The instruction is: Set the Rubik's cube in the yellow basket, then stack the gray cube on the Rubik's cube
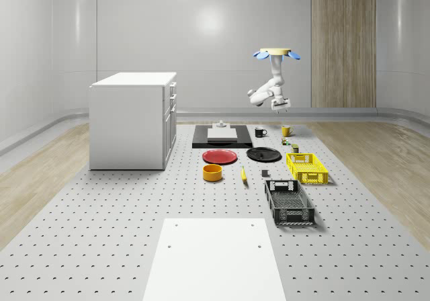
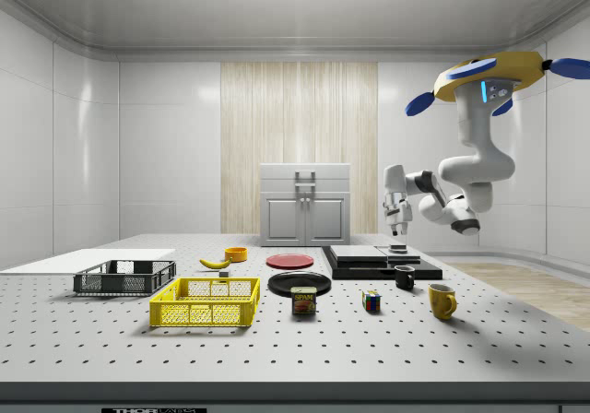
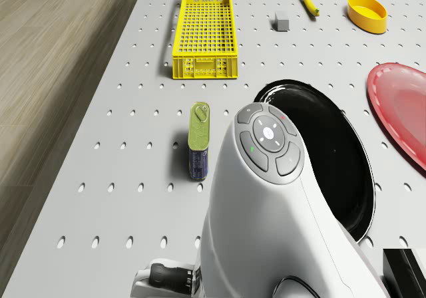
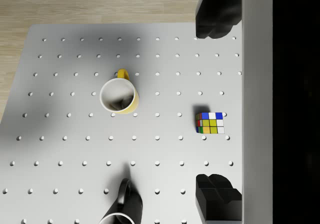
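Note:
The Rubik's cube (image 4: 210, 123) lies on the perforated table between a yellow mug (image 4: 119, 96) and a tin can (image 2: 303, 300); it also shows in the side view (image 2: 371, 300) and the whole-scene view (image 1: 285, 141). The yellow basket (image 1: 307, 167) (image 3: 205, 33) stands nearer the front, with nothing inside. Beside it sits the small gray cube (image 3: 281, 21) (image 1: 265, 173). The drone (image 1: 275, 52) hovers high over the table's far right part. My gripper (image 4: 217, 106) (image 1: 279, 106) hangs open well above the Rubik's cube, holding nothing.
A black mug (image 1: 260, 132), black plate (image 1: 263, 154), red plate (image 1: 220, 156), orange bowl (image 1: 212, 173) and banana (image 1: 243, 175) lie mid-table. A black basket (image 1: 289, 202) stands in front of the yellow one. A white cabinet (image 1: 134, 119) is at the whole-scene view's left.

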Available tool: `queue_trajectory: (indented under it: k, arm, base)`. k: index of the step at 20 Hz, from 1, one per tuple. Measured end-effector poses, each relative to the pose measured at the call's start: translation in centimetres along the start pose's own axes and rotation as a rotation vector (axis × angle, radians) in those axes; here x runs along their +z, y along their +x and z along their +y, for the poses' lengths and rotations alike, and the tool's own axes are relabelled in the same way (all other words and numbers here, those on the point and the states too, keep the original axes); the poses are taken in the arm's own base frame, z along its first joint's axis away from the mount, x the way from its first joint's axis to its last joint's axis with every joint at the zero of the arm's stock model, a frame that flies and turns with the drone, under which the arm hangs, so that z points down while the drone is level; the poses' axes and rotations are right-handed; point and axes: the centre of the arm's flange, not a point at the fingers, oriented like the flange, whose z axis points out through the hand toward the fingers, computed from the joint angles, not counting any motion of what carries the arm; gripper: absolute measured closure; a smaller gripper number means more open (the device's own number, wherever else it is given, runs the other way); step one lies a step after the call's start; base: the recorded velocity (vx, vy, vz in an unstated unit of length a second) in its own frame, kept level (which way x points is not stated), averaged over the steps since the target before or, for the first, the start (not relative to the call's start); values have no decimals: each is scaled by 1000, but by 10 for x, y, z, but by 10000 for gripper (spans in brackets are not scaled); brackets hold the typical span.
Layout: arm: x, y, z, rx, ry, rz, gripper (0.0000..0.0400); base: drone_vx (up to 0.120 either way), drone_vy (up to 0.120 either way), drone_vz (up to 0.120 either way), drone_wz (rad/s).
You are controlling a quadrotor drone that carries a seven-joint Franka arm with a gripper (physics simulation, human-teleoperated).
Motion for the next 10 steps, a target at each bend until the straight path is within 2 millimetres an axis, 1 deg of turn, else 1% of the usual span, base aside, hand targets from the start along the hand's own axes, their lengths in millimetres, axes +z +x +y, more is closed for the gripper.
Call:
queue_trajectory:
  k: [4, 10]
  arm:
    - [0, -6, -6, -2, -58, 61, 0]
    - [0, -10, -9, -3, -93, 99, 0]
  base:
    - [120, 0, -120, 0]
    - [120, 0, -120, 0]
